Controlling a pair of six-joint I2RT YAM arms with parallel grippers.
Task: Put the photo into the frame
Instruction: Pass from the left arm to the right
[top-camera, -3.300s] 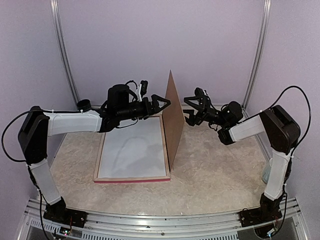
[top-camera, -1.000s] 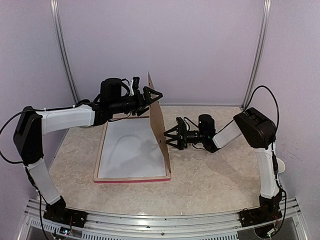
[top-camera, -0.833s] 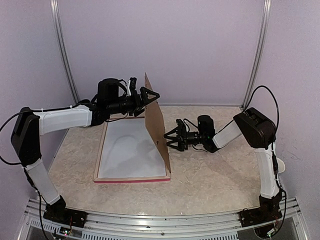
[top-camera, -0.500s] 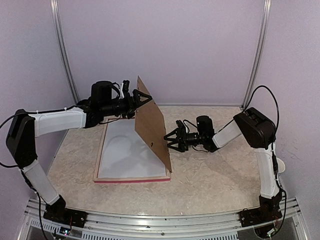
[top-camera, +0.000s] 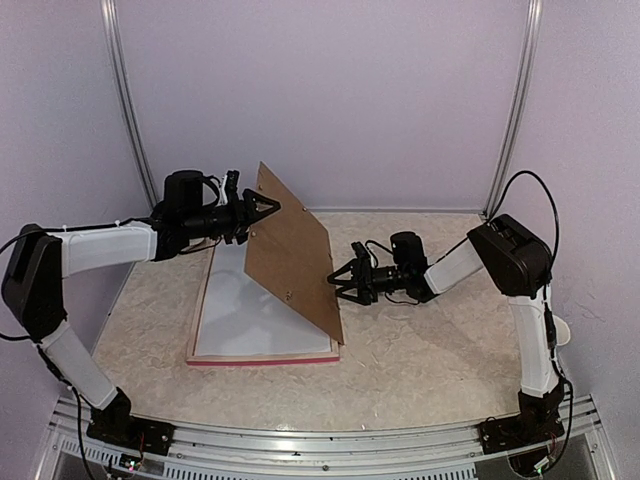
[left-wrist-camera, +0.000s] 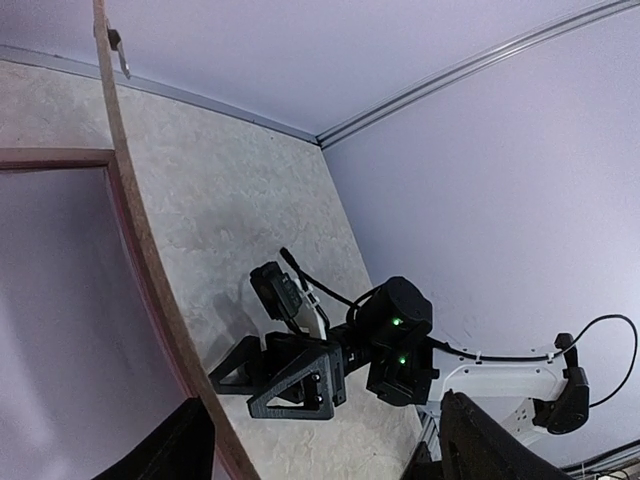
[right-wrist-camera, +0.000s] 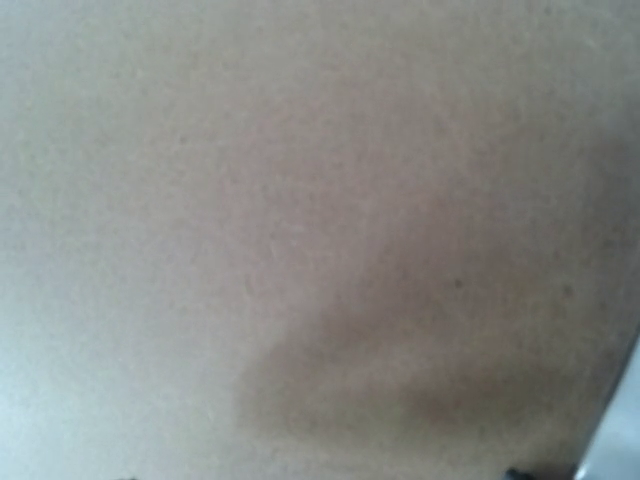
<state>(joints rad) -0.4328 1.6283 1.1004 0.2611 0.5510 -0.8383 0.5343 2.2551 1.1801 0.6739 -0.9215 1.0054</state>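
Note:
The frame (top-camera: 260, 359) lies flat at the table's left-centre, pale wood rim up, pink-red edge toward me, a white surface (top-camera: 235, 310) filling its opening. The photo's print does not show. A brown backing board (top-camera: 295, 260) stands on the frame's right side and leans left over it. My left gripper (top-camera: 265, 208) is open at the board's top edge. In the left wrist view the board's edge (left-wrist-camera: 140, 260) runs just inside one finger (left-wrist-camera: 190, 445). My right gripper (top-camera: 340, 282) stands open, close against the board's right face. The board (right-wrist-camera: 320, 240) fills the right wrist view.
Bare marbled tabletop (top-camera: 430, 350) lies right of the frame. A white object (top-camera: 555, 335) sits at the far right behind the right arm. Metal posts (top-camera: 125, 100) run up the back wall. A rail (top-camera: 320, 440) runs along the near edge.
The board has tipped from nearly upright to a strong lean left over the frame. My left gripper moved left with its top edge. The right gripper moved down close to the table.

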